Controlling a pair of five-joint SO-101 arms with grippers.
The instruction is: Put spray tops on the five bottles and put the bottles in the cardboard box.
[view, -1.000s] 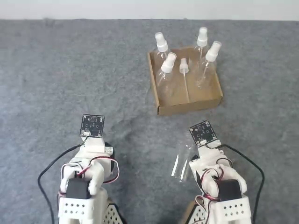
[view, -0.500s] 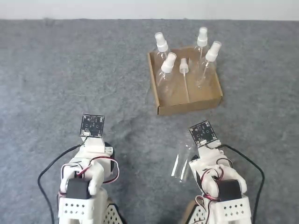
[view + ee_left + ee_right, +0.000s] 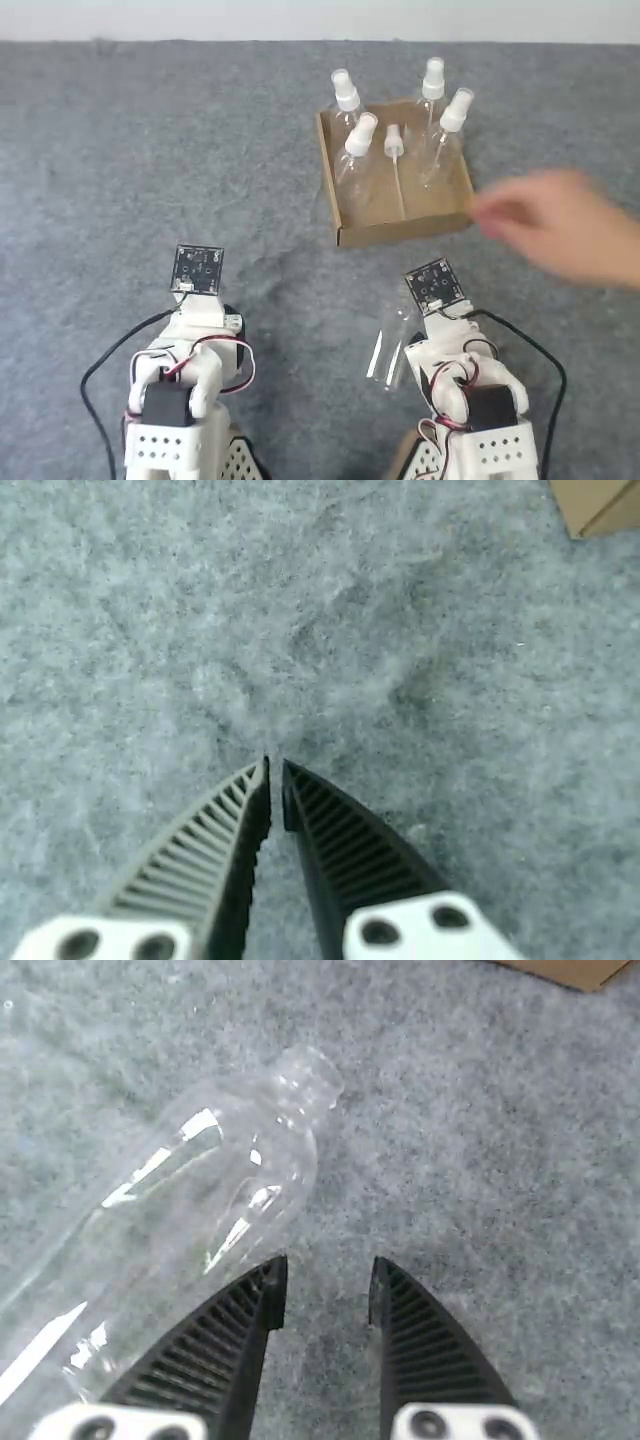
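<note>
The cardboard box (image 3: 404,227) stands at the back of the grey carpet, right of centre. Inside it are several clear bottles with white spray tops, such as one at the back (image 3: 345,95) and one on the right (image 3: 452,122). A loose spray top (image 3: 393,143) with its tube lies between them. One uncapped clear bottle (image 3: 389,346) (image 3: 210,1210) lies on the carpet just beside my right gripper (image 3: 325,1278), which is open and holds nothing. My left gripper (image 3: 276,777) is shut and empty over bare carpet.
A person's hand (image 3: 560,225) reaches in from the right, close to the box's near right corner. A corner of the box (image 3: 603,505) shows far off in the left wrist view. Open carpet stretches across the left half.
A person's hand has come in from the right edge toward the box. Both arms and the lying bottle have stayed where they were.
</note>
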